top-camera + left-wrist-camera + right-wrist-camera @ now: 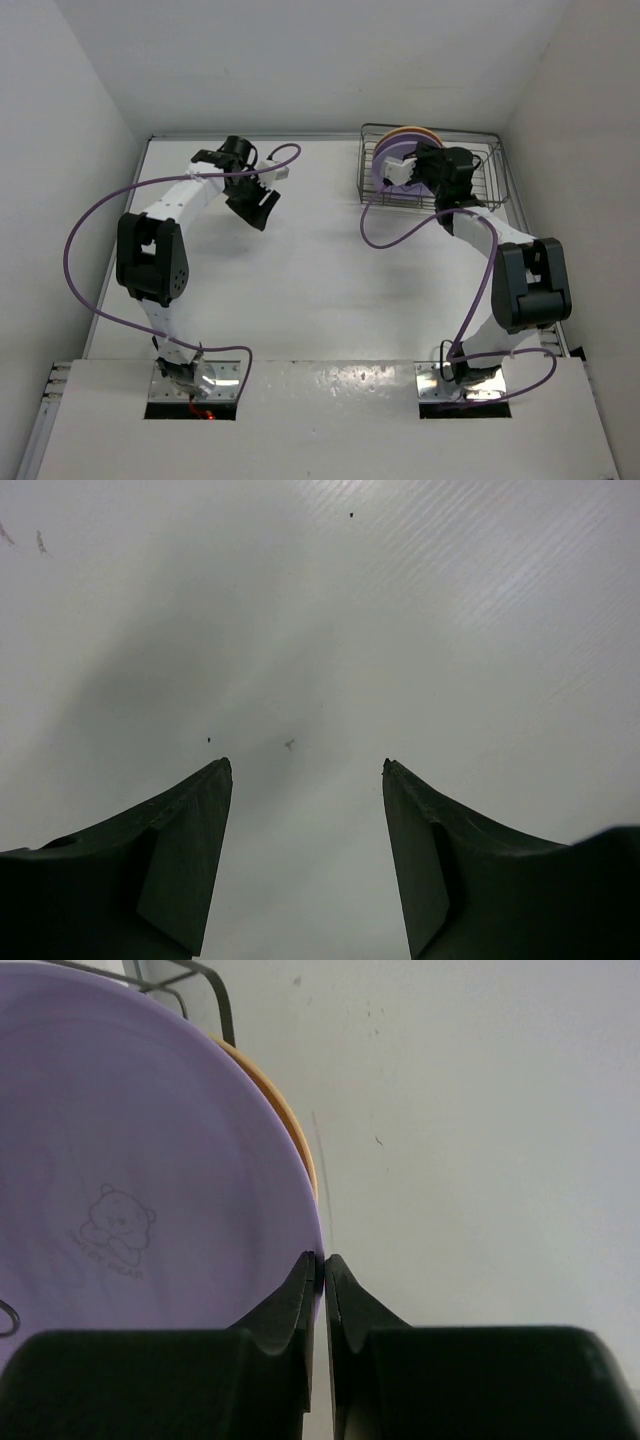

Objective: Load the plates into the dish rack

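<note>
In the far-right wire rack (496, 176), the right gripper (321, 1260) pinches a round matte lavender plate (130, 1160) by its rim, an orange plate (292, 1125) just beside it. Far left, the left gripper (306, 770) hangs spread.

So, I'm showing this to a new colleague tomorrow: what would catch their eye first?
Probably the lavender plate with its faint bear print, standing in the dish rack at the table's far right corner. The right gripper pinches its rim, and a yellow-orange plate sits just behind. Across the table, the left gripper hangs open, holding nothing.
</note>
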Action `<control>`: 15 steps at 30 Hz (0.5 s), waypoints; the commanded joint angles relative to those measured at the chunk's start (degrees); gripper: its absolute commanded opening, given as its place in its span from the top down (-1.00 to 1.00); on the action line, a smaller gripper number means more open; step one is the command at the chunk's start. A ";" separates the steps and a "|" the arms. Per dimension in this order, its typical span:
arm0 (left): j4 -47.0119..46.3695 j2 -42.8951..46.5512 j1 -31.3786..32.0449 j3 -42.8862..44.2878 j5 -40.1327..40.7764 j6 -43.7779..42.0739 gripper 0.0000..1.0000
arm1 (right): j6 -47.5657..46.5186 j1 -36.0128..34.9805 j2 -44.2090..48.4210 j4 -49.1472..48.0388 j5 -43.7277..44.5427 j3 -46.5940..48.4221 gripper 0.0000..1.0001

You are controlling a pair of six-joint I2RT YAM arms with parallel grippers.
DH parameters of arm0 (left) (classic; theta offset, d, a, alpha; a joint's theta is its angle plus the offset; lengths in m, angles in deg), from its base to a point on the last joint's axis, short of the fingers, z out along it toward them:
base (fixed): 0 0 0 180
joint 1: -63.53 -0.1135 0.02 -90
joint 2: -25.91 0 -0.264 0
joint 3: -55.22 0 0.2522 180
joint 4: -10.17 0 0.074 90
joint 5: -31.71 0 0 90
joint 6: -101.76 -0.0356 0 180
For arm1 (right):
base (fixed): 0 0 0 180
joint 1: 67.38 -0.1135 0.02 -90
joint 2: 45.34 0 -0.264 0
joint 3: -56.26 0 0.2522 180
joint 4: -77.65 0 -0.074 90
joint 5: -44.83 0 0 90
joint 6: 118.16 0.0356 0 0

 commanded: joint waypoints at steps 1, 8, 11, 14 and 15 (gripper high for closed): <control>0.31 2.55 -0.63 0.09 -0.84 -0.46 -0.33 | -2.89 0.31 0.70 -3.13 1.56 0.96 0.87; 0.31 2.55 -0.63 0.09 -0.84 0.16 -0.33 | -1.49 0.04 1.14 -3.58 2.00 -0.80 0.56; 0.31 2.55 -0.63 0.09 -0.31 0.16 -0.33 | -1.66 -0.22 1.14 -4.28 1.91 -1.94 0.48; 0.31 2.55 -0.63 0.09 -0.31 0.16 -0.33 | -1.31 -0.48 0.96 -3.84 2.26 -1.85 -0.05; 0.31 2.55 -0.63 0.09 -0.31 0.16 -0.33 | -1.40 -0.75 0.79 -4.62 2.70 -1.94 -0.26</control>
